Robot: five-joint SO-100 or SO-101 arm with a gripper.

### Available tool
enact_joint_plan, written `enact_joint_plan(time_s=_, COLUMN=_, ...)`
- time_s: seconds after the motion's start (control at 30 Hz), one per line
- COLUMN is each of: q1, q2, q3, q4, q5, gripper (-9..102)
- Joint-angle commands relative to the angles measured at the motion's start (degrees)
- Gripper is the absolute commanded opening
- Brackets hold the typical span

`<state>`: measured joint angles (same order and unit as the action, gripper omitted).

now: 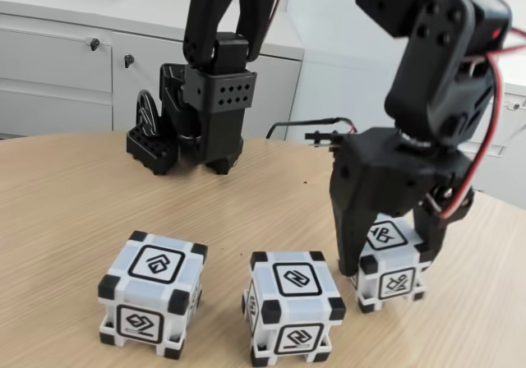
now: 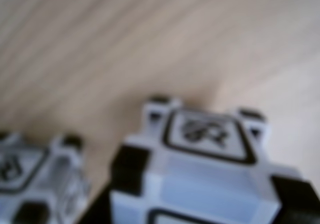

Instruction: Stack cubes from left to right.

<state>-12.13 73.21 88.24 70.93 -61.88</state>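
Rightmost of three cubes (image 1: 393, 261) on the table (image 1: 74, 212) — pincer (image 1: 390, 257) straddles it, grip unclear.

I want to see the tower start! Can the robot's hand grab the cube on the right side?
Probably yes. In the fixed view the hand is already down around the right cube, one finger on each side, and nothing blocks it. The middle cube sits apart.

Readable words, numbers, brands: none are seen.
Left cube (image 1: 153, 294): black-framed angular glyphs are borne on top and front faces; no letters.
Middle cube (image 1: 293, 306): like glyphs, unreadable as text.
Right cube (image 1: 392, 263): like glyphs; blurred in the wrist view (image 2: 210, 174).
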Motion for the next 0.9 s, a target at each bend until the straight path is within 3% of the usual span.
enact_joint_plan(time_s=0.0, q1=0.7, q2=7.3, q3=-1.1, q4=0.3, q5=2.5, gripper=23)
enact_joint_plan(time_s=0.37, q1=2.1, q2=24.0, q3=-0.9, q4=0.4, q5=12.0, gripper=23)
enact_joint_plan(time_s=0.87, q1=23.4, q2=28.5, q3=-0.4, q4=0.4, q5=30.9, gripper=22)
